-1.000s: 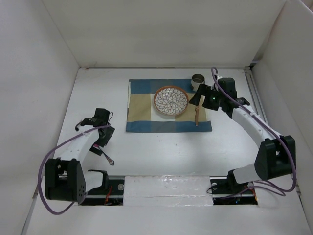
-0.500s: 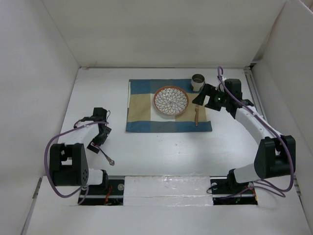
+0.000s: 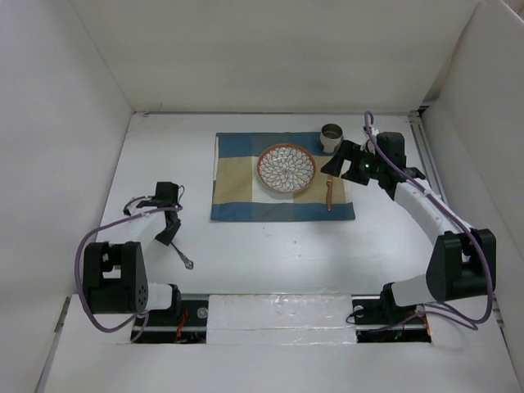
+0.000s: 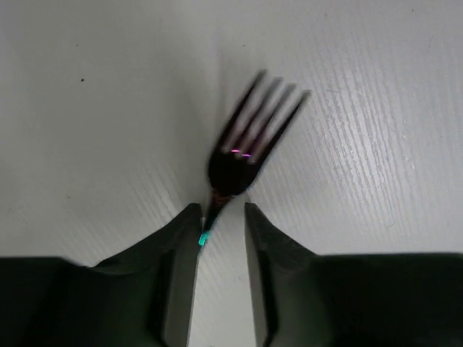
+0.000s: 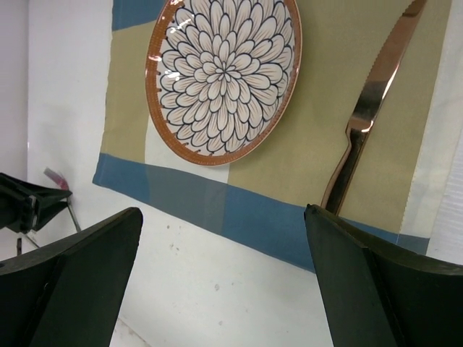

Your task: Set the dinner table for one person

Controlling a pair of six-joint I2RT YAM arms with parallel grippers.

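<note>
On the dinner table, left of the mat, lies a dark fork, tines pointing away and blurred. My left gripper is low over its handle with the jaws narrowed around it. The handle touches the left finger, and a strip of table shows between it and the right finger. My right gripper hangs wide open and empty above the mat's right part, between a patterned plate and a copper knife.
A blue-and-tan checked mat carries the plate and knife. A metal cup stands at its back right corner. White walls close in the table on three sides.
The left gripper's jaws have closed from wide open to a narrow gap around the fork's handle, and the fork has shifted slightly. The right arm has drawn back a little to the right.
</note>
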